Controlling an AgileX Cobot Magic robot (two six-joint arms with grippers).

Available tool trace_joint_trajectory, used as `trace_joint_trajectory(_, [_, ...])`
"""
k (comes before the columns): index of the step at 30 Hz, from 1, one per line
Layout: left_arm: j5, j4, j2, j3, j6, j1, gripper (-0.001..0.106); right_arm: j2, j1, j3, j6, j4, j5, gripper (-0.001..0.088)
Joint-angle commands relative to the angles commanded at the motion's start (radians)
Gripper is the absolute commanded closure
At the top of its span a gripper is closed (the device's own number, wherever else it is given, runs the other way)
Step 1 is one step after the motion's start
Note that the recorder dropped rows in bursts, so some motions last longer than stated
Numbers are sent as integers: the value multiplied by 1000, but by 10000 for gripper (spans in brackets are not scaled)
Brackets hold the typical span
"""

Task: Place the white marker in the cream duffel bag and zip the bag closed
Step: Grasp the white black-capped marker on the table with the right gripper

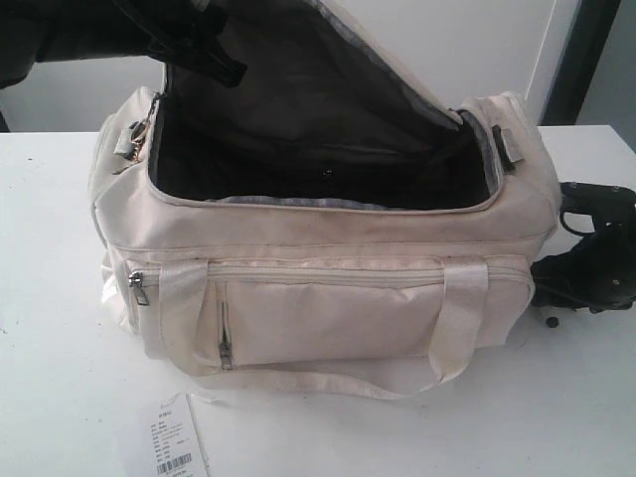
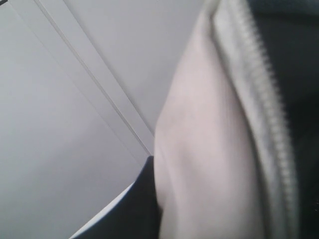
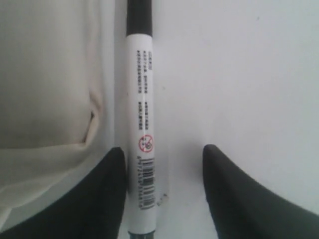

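The cream duffel bag (image 1: 328, 308) stands in the middle of the table with its top flap (image 1: 397, 50) raised and its dark inside showing. My left gripper (image 1: 224, 65) grips the flap's left edge up high. The left wrist view shows cream fabric (image 2: 199, 149) and zip teeth (image 2: 264, 99), with one dark finger (image 2: 142, 209) beside them. The white marker (image 3: 142, 99) lies on the table by the bag's end (image 3: 45, 74). My right gripper (image 3: 163, 154) is open around the marker, whose barrel touches one finger. In the exterior view, that gripper (image 1: 561, 293) sits low at the bag's right end.
A white barcoded paper tag (image 1: 179, 447) lies on the white table (image 1: 60, 378) in front of the bag, tied by a thin string. Webbing handles (image 1: 462, 308) hang down the bag's front. A dark upright strip (image 1: 586, 60) stands behind at the right.
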Motion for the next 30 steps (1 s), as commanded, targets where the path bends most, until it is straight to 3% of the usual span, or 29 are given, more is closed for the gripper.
trace_joint_trajectory(4, [0,0,0,0,0,0,1053,27,0,0,-13,0,12,868])
trace_joint_trajectory(11, [0,0,0,0,0,0,1053,-15,0,5,37,0,14,868])
trace_joint_trajectory(25, [0,0,0,0,0,0,1053,-234,0,79,101,-6,-2,868])
trace_joint_trajectory(30, [0,0,0,0,0,0,1053,-302,-27,113,150,-51,-20,868])
